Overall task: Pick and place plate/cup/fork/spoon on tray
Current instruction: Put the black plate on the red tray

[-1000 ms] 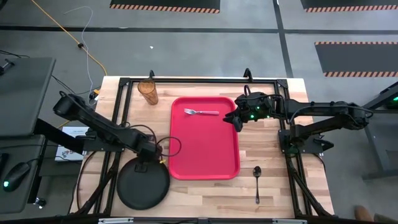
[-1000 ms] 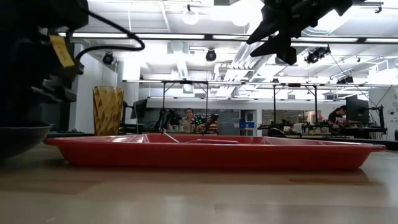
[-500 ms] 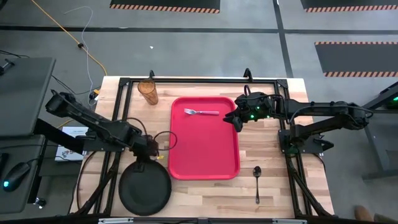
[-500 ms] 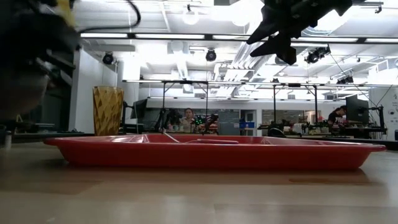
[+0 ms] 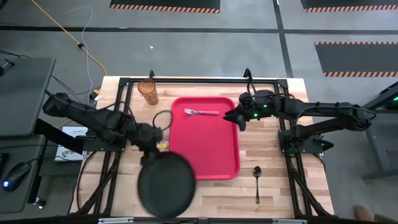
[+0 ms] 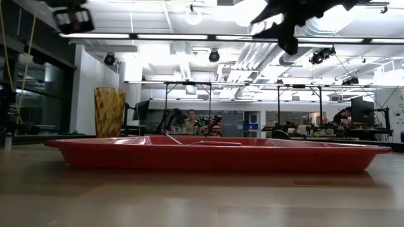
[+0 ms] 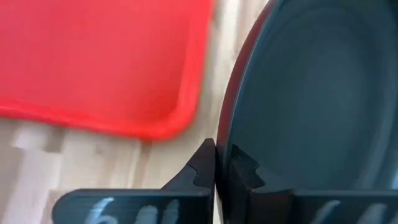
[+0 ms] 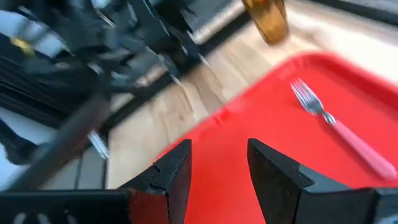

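Note:
My left gripper (image 5: pixel 153 138) is shut on the round black plate (image 5: pixel 166 184), which is up in the air over the table's near left part, beside the red tray (image 5: pixel 205 146). The wrist view shows the plate (image 7: pixel 311 93) right of the tray's corner (image 7: pixel 106 62). The pink-handled fork (image 5: pixel 201 112) lies on the tray's far part. The amber cup (image 5: pixel 148 92) stands on the table beyond the tray's far left corner. The dark spoon (image 5: pixel 257 181) lies on the table right of the tray. My right gripper (image 5: pixel 235 118) is open and empty above the tray's far right edge. My left gripper pinches the plate's raised rim (image 7: pixel 225 127) between its two shut fingers, at the plate's far edge. The fingers come from the far left and slant down. The plate is lifted clear of the table and reaches out toward the near edge, its hollow side up.
A black frame (image 5: pixel 186 81) runs round the table's far part and sides. My right wrist view shows the fork (image 8: pixel 336 127), the cup (image 8: pixel 266 18) and my left arm (image 8: pixel 93 37) beyond the tray. The low view shows the tray (image 6: pixel 214 154) and the cup (image 6: pixel 109 110).
My left gripper has gone up and toward the tray, still shut on the plate. The plate has been lifted clear of the table's near left part and has swung toward the right, nearer the tray. My right gripper has risen a little.

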Action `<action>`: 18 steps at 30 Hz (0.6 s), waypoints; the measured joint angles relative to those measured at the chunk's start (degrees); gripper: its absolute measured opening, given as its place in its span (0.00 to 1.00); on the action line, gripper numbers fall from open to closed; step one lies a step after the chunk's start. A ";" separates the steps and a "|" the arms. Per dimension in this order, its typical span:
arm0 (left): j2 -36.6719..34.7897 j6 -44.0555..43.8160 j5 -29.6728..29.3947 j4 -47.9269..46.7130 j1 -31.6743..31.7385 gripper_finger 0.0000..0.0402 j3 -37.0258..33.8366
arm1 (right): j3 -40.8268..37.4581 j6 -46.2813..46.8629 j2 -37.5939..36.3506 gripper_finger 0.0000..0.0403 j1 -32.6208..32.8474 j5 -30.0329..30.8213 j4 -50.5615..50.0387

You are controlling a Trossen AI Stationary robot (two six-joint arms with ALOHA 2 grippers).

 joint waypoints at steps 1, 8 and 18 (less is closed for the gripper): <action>0.68 -1.11 -1.26 -0.49 0.99 0.00 1.33 | 0.00 -0.34 -0.95 0.36 0.00 0.12 0.25; 7.09 -5.87 -11.49 0.94 6.85 0.00 6.33 | 0.00 -2.69 -6.80 0.36 -0.09 3.89 0.66; 18.21 -17.59 -24.12 11.16 11.74 0.00 5.16 | 0.04 -4.13 -10.50 0.36 -0.11 10.24 0.97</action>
